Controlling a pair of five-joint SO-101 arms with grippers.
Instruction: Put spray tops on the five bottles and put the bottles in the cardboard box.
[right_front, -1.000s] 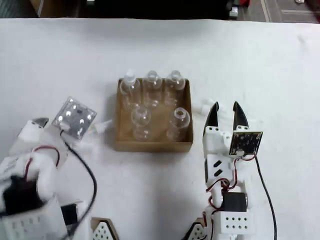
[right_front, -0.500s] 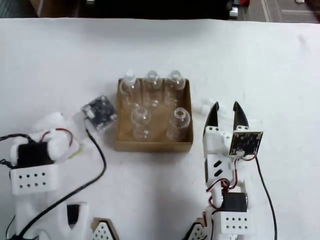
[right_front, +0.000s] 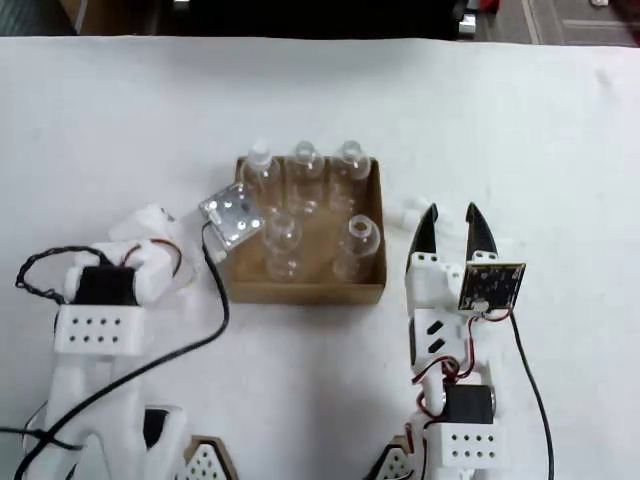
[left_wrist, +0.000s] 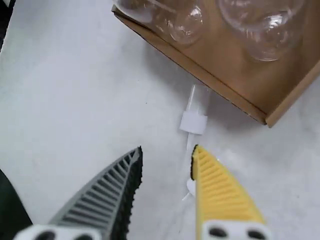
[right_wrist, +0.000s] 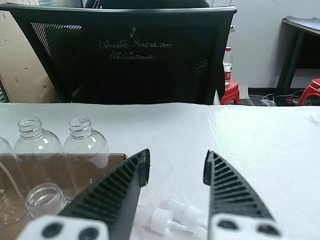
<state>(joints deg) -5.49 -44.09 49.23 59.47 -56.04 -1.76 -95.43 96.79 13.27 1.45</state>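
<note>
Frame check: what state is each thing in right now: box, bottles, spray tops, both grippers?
Left gripper: open, empty.
Right gripper: open, empty.
Box: open-topped, holds all five bottles.
Back-left bottle: upright, spray top on.
Other four bottles: upright, necks open, no tops.
Spray top by the left gripper: loose, lying on the table beside the box.
Spray tops right of the box: loose, lying on the table.

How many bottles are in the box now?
5 bottles, all in the box: far row left, middle, right; near row left, right. None looks hidden.
</note>
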